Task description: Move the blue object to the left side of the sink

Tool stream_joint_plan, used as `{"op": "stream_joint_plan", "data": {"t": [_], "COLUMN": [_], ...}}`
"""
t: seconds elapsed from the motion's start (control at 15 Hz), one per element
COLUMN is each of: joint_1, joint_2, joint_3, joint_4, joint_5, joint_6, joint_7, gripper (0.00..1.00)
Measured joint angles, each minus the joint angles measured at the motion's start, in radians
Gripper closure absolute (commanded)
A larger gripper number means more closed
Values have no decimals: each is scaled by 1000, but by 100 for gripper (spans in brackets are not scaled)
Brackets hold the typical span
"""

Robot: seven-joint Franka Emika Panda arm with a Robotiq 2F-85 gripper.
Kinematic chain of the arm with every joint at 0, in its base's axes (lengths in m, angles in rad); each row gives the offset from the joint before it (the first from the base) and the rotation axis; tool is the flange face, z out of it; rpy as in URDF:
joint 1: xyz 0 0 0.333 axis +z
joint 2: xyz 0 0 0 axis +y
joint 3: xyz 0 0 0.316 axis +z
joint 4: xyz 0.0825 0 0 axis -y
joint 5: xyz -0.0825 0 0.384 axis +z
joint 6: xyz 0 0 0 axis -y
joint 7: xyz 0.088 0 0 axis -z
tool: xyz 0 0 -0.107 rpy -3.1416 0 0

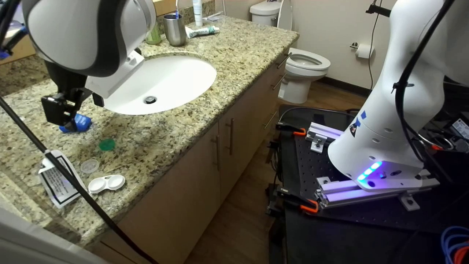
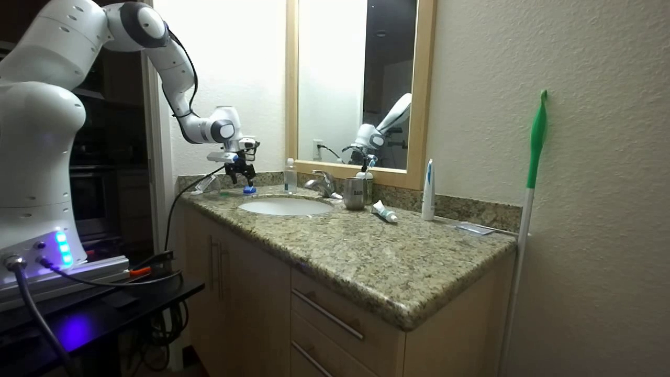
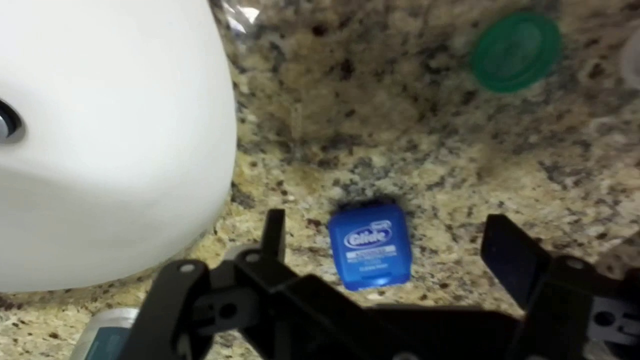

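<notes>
Blue box (image 3: 371, 252): "Glide", smaller lines blurred. Steel cup (image 2: 355, 196): seemingly "BAIR". White packet (image 1: 60, 179): print too small.

Your arm (image 2: 170, 68) is smooth and white, built of rounded segments, with a charcoal band (image 1: 109, 42) on the joint near the wrist. A black cable (image 2: 196, 78) runs along it, outside the shell. On the white base (image 1: 373, 146) you see a short strip of glowing blue lights (image 1: 370, 171) and a small blue-and-black marking (image 1: 354, 128). Up close, your jaws are black, dotted with silvery screw heads (image 3: 187, 268), and a grey plate (image 3: 597, 332) shows on one side; their flat pads (image 3: 512, 260) are dark too.
</notes>
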Motion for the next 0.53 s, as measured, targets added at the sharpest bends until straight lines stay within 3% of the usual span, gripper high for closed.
{"op": "stream_joint_plan", "data": {"t": [0.13,0.53], "joint_1": [-8,-11], "joint_2": [-56,-335], "joint_3": [32,0], "joint_4": [-9,-76], "joint_5": [31,51], "joint_6": [-9,27], "joint_7": [-7,128], "gripper": [0,0]}}
